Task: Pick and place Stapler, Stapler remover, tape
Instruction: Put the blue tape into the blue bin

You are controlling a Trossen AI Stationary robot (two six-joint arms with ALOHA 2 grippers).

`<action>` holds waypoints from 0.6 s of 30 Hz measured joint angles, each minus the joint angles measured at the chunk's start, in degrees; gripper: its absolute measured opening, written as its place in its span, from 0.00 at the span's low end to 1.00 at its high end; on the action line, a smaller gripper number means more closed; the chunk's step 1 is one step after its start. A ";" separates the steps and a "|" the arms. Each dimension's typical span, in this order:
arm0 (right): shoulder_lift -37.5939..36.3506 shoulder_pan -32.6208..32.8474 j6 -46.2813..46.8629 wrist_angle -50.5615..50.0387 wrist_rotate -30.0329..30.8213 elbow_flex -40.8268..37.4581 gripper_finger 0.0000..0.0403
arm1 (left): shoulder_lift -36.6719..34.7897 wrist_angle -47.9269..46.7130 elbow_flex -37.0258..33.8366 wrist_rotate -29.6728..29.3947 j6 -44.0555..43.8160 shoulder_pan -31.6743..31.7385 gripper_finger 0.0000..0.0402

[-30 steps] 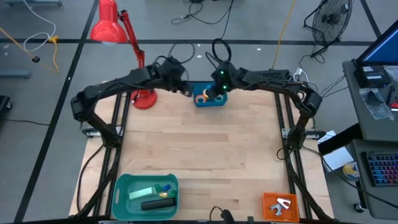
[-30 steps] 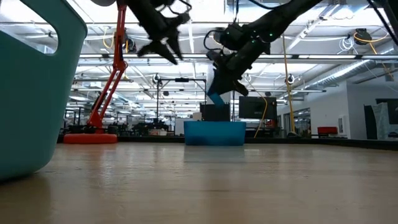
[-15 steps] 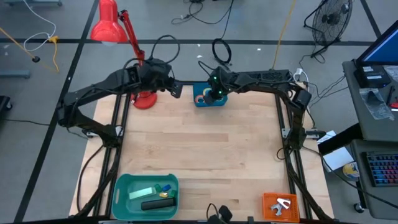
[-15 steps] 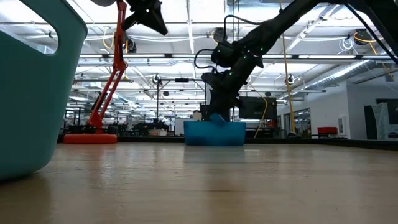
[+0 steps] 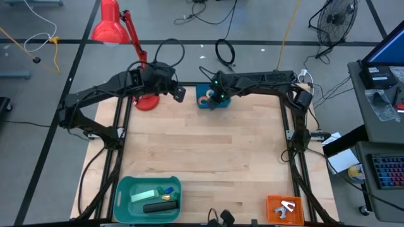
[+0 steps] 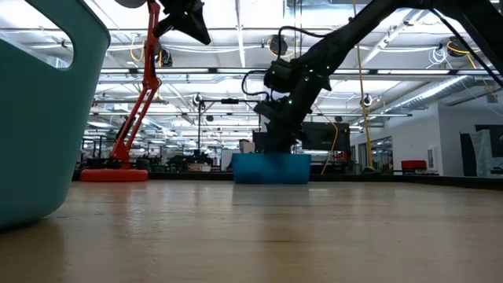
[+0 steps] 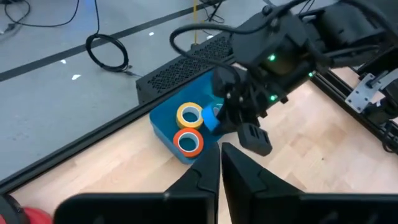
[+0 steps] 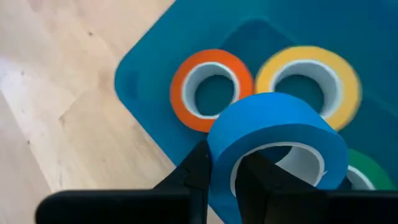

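I have the blue tape roll (image 8: 278, 138) pinched by its wall in the right tool (image 8: 224, 168), one finger inside the ring and one outside, hanging just above the small blue bin (image 5: 208, 101) at the far edge of the tabletop (image 5: 202, 157). Under it in that bin lie the orange roll (image 8: 211, 89), the yellow roll (image 8: 309, 86) and a sliver of the green roll (image 8: 360, 177). The stapler (image 5: 160, 207) lies in the green basket (image 5: 124, 186) at the near edge, well apart from all this, next to a mint-green block (image 5: 143, 195).

My left tool (image 7: 219, 162) hovers beside the bin with its fingers together, holding nothing.

My worry is the grip: only a thin wall sits between the fingers, so I judge the roll could swing or slip out if I move fast. The two arms are also close together over that corner, so a careless sweep toward the basket could clip the left arm or the red lamp (image 5: 113, 28).
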 joint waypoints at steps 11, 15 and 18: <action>1.44 1.51 -0.05 -0.19 -0.17 0.13 0.09 | 0.02 -0.24 0.00 -0.01 0.15 0.00 0.01; 1.35 1.07 -0.07 -1.17 -1.72 0.13 0.09 | 0.02 -0.30 -0.02 -0.01 -0.17 0.02 0.04; 1.35 1.05 -0.64 -2.00 -1.63 0.13 0.17 | 0.02 -0.31 -0.02 -0.86 -0.24 -0.07 0.05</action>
